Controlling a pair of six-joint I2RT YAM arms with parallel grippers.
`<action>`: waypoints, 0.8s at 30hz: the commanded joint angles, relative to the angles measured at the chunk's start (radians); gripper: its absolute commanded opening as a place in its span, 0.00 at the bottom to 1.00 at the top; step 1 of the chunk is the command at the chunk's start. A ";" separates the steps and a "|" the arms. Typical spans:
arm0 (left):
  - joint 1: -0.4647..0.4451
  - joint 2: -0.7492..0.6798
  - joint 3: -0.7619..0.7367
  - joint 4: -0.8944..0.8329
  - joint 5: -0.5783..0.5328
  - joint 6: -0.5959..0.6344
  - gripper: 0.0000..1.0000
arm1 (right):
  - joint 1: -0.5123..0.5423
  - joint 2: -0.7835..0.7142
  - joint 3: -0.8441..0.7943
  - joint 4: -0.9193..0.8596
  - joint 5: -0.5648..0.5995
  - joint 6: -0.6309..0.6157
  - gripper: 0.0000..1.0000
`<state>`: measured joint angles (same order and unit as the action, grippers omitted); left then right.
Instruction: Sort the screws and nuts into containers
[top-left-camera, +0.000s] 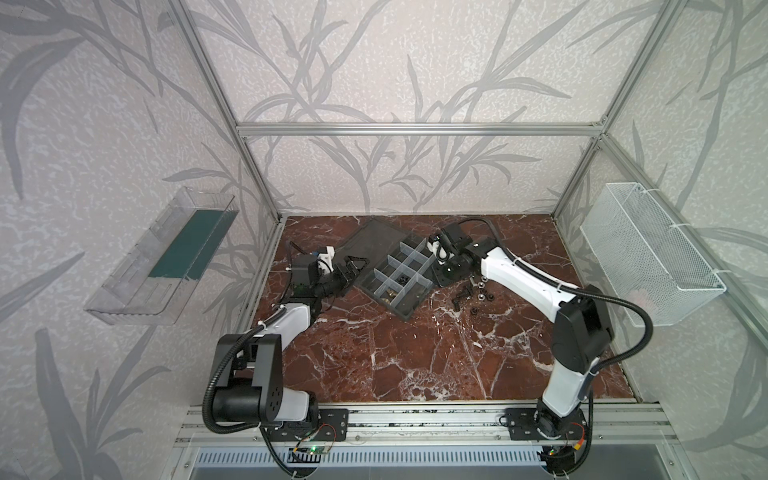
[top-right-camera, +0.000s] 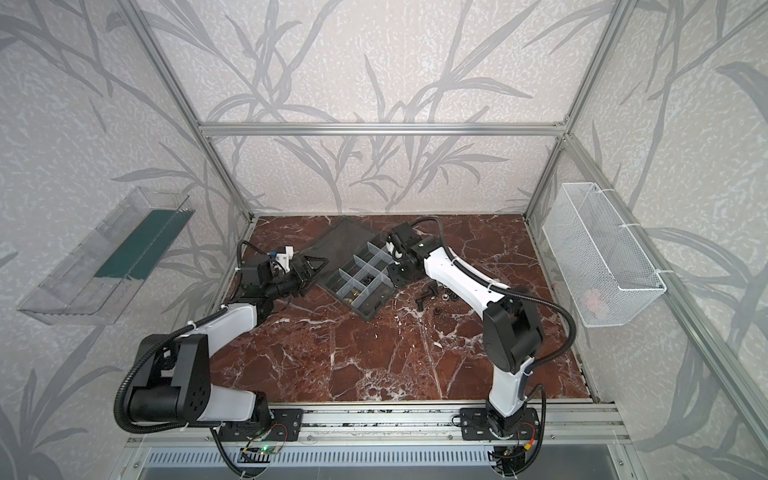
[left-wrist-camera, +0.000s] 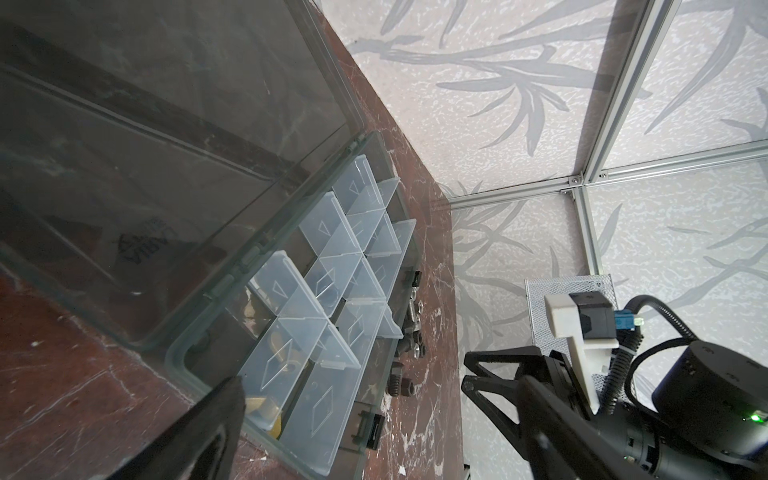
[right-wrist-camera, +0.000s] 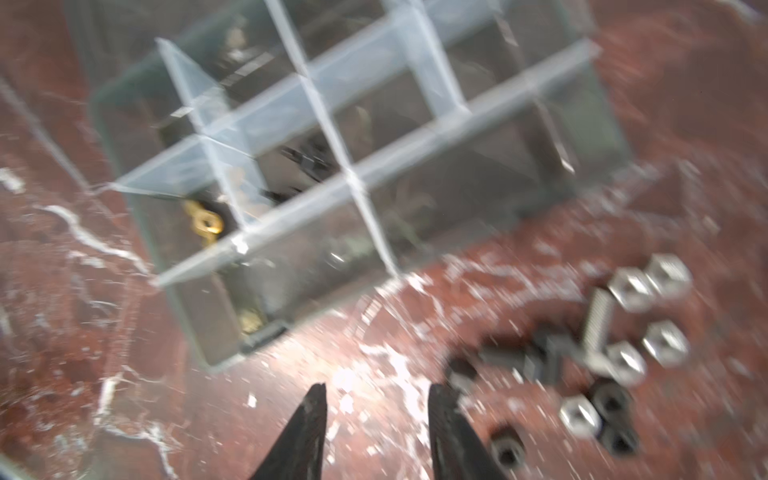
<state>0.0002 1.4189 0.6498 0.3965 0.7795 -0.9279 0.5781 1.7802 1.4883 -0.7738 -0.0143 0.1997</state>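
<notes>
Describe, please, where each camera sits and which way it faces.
Top views: high above the aluminium front rail, looking down on the red marble tabletop; both arms show, left gripper and right gripper flanking the dark grey plastic organizer box.
Left wrist: on the left arm, facing across the box toward the white wire mesh basket; its black fingers and the right gripper show.
Right wrist: on the right arm, facing down at box, silver hex nuts and black screws; its parted fingertips show.
Shared: all four see the box.

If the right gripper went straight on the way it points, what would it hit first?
Probably bare tabletop ahead of the right gripper, just short of the organizer box; blur makes depth uncertain.
</notes>
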 joint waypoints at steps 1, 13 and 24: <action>-0.002 -0.015 0.016 -0.003 0.009 0.000 1.00 | -0.044 -0.038 -0.135 -0.064 0.060 0.076 0.44; -0.002 0.000 0.023 0.002 0.015 -0.007 0.99 | -0.144 -0.020 -0.281 -0.033 0.049 0.099 0.49; -0.003 -0.001 0.028 -0.008 0.007 -0.005 0.99 | -0.161 0.081 -0.255 0.007 0.031 0.070 0.49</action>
<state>-0.0002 1.4193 0.6510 0.3882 0.7799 -0.9279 0.4213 1.8545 1.1999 -0.7666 0.0177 0.2817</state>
